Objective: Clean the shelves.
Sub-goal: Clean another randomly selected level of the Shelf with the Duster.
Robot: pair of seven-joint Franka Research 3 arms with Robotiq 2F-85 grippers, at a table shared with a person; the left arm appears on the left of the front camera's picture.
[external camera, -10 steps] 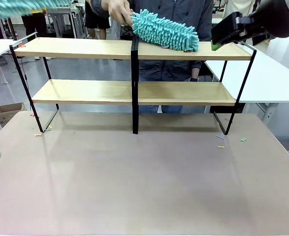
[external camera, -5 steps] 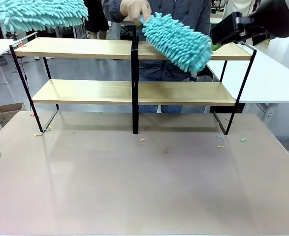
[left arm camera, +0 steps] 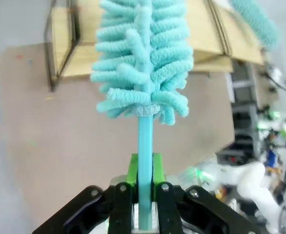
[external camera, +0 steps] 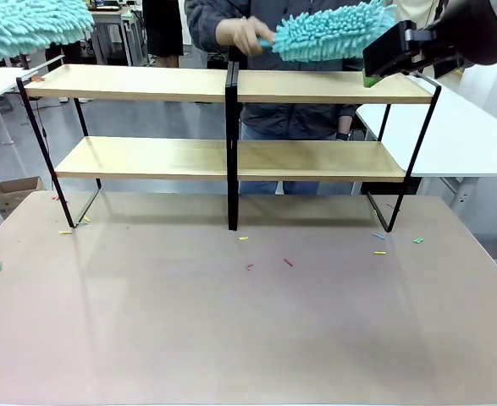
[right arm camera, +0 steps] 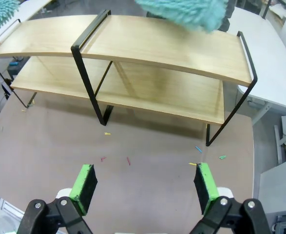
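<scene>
Left gripper (left arm camera: 143,171) is clamping a duster (left arm camera: 143,63) at ten o'clock; right gripper (right arm camera: 145,181) is hanging open at two o'clock, likely risking bumping the person's duster (external camera: 333,32) over the shelves (external camera: 146,83).

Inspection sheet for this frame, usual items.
surface: brown table, no spills seen.
job's things: shelves upright at the table's far edge; teal duster raised off their left end; second teal duster in the person's hand, lifted above the top board's right half.
clutter: small coloured scraps on the table in front of the shelves.
grippers: left gripper shut on the teal duster's handle; right gripper open, holding nothing.
cables: nothing seen on the table.
surroundings: cardboard box on the floor at left; white table at right.
</scene>
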